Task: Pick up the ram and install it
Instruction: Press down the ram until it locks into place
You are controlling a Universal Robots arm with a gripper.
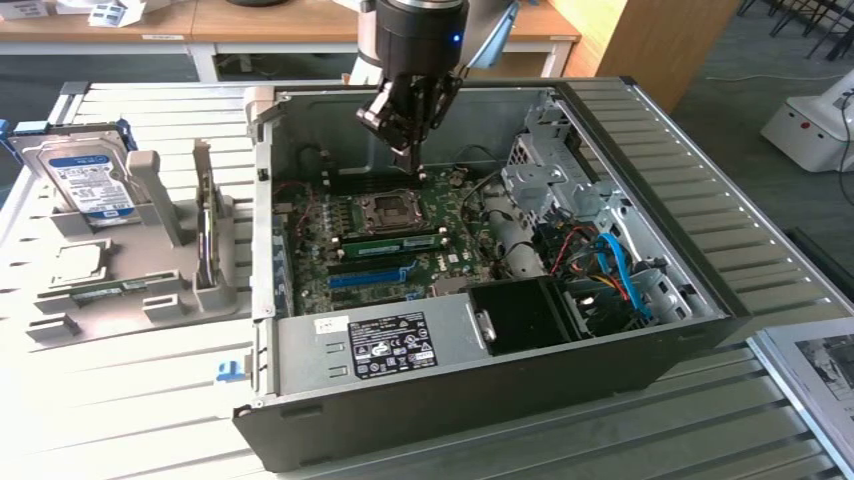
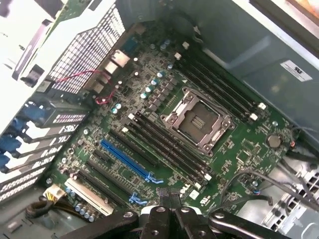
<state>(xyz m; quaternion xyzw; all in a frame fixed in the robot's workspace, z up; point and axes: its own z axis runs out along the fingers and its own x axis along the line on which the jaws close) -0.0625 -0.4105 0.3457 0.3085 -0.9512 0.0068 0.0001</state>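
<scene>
Jaws are seen pressed shut with nothing gripped, hanging inside the open computer case (image 1: pixel 467 400) over the far edge of the motherboard (image 1: pixel 350 218). Open room is left above the board, hemmed in by the case walls and by cables (image 1: pixel 607 262) on the exterior view's right. Now the ram (image 1: pixel 394 243): a long, thin green stick is made out standing in a slot just beside the processor socket (image 1: pixel 391 207). Another thin board (image 1: pixel 204 235) is held on edge in the grey holder (image 1: pixel 134 290) on the desk (image 1: pixel 134 400).
</scene>
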